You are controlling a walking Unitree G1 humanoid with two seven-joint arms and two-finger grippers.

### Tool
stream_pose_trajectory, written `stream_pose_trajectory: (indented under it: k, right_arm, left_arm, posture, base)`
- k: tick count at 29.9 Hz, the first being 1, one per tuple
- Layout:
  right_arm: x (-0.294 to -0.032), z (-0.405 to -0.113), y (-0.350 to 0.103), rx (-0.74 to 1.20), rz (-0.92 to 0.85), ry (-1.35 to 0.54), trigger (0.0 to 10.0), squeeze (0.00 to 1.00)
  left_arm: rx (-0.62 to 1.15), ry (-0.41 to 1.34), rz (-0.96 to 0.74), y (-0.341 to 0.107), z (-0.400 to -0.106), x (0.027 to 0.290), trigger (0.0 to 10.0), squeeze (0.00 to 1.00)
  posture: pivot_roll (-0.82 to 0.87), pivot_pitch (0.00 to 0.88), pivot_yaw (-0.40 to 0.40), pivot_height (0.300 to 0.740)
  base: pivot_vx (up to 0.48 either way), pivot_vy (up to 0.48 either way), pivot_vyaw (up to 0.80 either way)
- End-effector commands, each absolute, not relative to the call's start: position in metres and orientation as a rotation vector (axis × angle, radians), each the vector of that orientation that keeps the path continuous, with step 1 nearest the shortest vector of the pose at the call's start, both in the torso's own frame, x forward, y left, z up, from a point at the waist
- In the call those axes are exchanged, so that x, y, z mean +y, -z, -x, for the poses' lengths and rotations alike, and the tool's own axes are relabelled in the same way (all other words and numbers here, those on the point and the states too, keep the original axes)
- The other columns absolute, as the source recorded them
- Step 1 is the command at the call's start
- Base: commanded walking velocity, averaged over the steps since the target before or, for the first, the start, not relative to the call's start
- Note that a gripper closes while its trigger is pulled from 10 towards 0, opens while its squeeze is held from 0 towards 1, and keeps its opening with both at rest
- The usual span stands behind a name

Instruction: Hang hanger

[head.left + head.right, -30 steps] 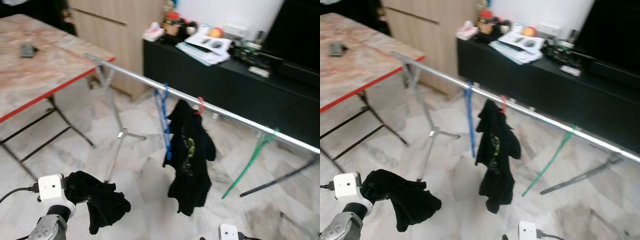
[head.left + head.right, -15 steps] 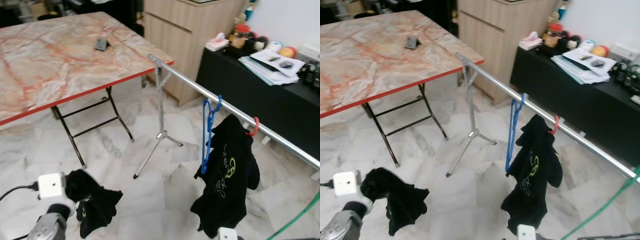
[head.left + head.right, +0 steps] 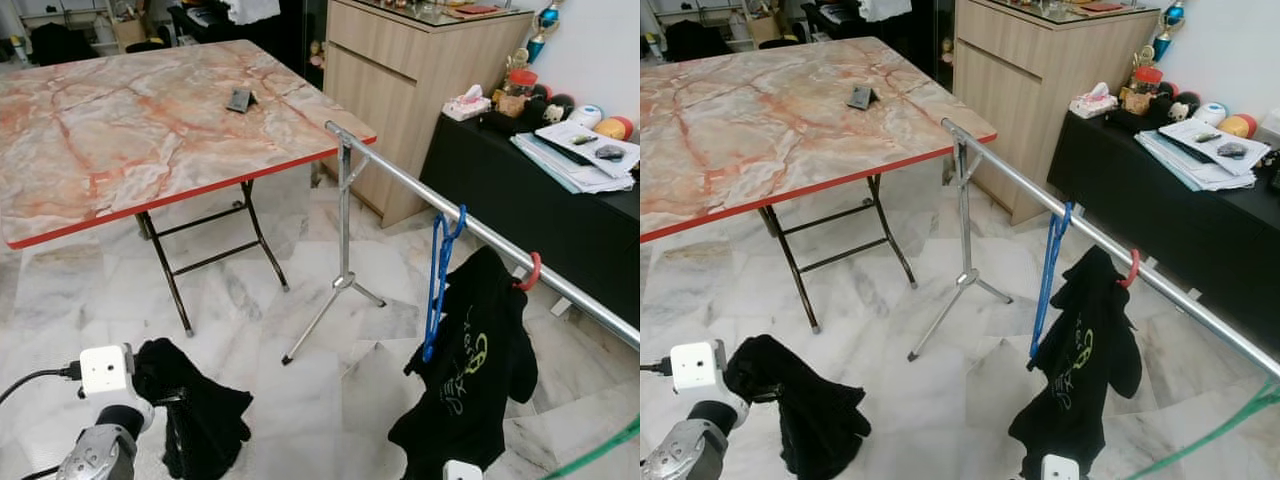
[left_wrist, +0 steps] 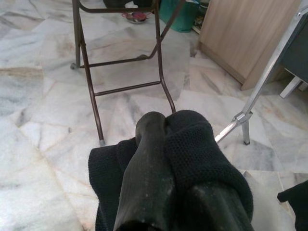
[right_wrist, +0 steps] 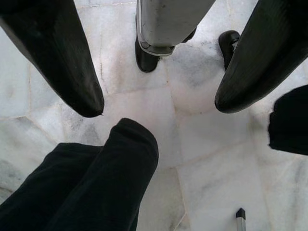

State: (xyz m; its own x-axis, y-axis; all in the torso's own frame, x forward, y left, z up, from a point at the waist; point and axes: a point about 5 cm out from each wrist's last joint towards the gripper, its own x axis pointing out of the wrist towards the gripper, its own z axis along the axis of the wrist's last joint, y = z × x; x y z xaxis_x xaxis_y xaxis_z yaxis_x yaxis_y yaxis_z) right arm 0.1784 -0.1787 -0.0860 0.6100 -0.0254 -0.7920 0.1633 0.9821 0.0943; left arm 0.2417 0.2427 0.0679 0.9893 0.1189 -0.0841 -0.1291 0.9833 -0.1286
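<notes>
Black garment [image 3: 200, 420] clamped in left hand [image 4: 159, 159] at seven o'clock, well apart from silver rail [image 3: 400, 185] at two o'clock beside blue hanger [image 3: 438, 275]; right hand [image 5: 159, 103] spread wide, empty; best raised level before hooking over.

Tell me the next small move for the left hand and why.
Probably raise the left hand toward the bare stretch of the silver metal rail. It is shut on a black knitted garment low above the marble floor, while the blue plastic hanger and a black printed shirt already hang further along the rail.
</notes>
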Motion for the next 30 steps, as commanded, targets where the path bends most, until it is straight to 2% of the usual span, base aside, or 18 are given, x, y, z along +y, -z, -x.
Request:
stream_pose_trajectory:
  k: [1,7,10,30]
  right_arm:
    - [-0.1803,-0.177,0.0868,0.922,-0.166,0.116,10.0,0.0]
    - [-0.1805,-0.1783,0.0863,0.922,-0.168,0.113,10.0,0.0]
    - [-0.1811,-0.1794,0.0858,0.922,-0.166,0.114,10.0,0.0]
    - [-0.1819,-0.1818,0.0847,0.92,-0.163,0.124,10.0,0.0]
  left_arm:
    - [0.058,-0.133,0.124,-0.0741,-0.2427,0.2461,10.0,0.0]
    - [0.057,-0.135,0.126,-0.0741,-0.2433,0.2458,10.0,0.0]
    - [0.057,-0.136,0.128,-0.0742,-0.2436,0.2456,10.0,0.0]
    - [0.051,-0.151,0.131,-0.0759,-0.2427,0.247,10.0,0.0]
  posture:
    - [0.0,0.108,-0.023,0.74]
    - [0.01,0.111,-0.024,0.74]
    - [0.01,0.112,-0.026,0.74]
    - [0.02,0.123,-0.031,0.74]
  base:
    - [0.0,0.0,0.0]
    - [0.0,0.0,0.0]
    - [0.0,0.303,0.0]
    - [0.0,0.48,0.0]
